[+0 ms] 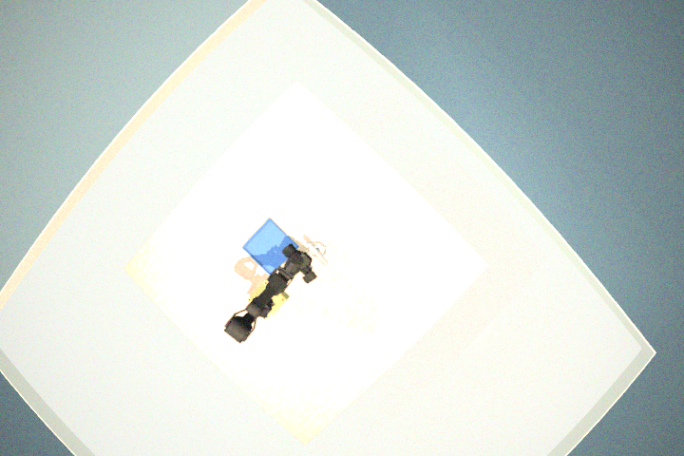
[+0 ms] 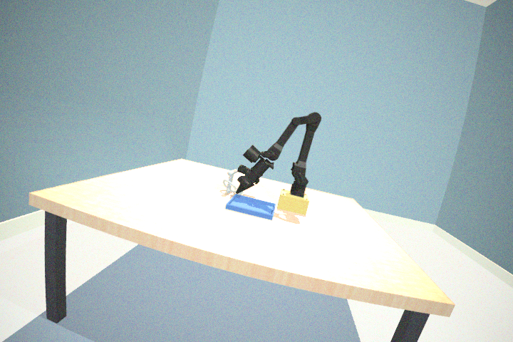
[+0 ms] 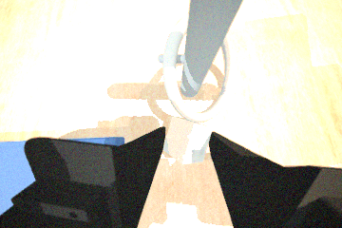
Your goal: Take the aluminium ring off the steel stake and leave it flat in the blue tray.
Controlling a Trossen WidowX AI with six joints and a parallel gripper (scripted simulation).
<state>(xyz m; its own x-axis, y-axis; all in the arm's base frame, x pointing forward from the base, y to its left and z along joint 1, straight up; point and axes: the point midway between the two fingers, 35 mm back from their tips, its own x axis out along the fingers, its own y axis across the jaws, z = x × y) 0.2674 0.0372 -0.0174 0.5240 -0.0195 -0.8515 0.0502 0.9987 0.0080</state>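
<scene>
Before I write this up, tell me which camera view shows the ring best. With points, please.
The wrist view: there the ring point(image 3: 170, 92) point(image 2: 225, 184) point(image 1: 324, 248) appears large, its loop around the stake point(image 3: 204, 43). The exterior view shows it small and pale beside the hand point(image 2: 237, 192); the top view, only a faint, washed-out loop.

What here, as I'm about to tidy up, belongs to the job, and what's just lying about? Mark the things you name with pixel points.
Job:
- ring point(image 1: 324, 247) point(image 2: 224, 185) point(image 3: 170, 71)
- stake point(image 1: 315, 250) point(image 2: 231, 180) point(image 3: 203, 43)
- tray point(image 1: 267, 237) point(image 2: 251, 206) point(image 3: 5, 166)
- gripper point(image 1: 308, 256) point(image 2: 237, 192) point(image 3: 186, 133)

Lying about:
- nothing I can make out; the yellow block point(image 1: 281, 302) point(image 2: 292, 205) carries the arm
</scene>
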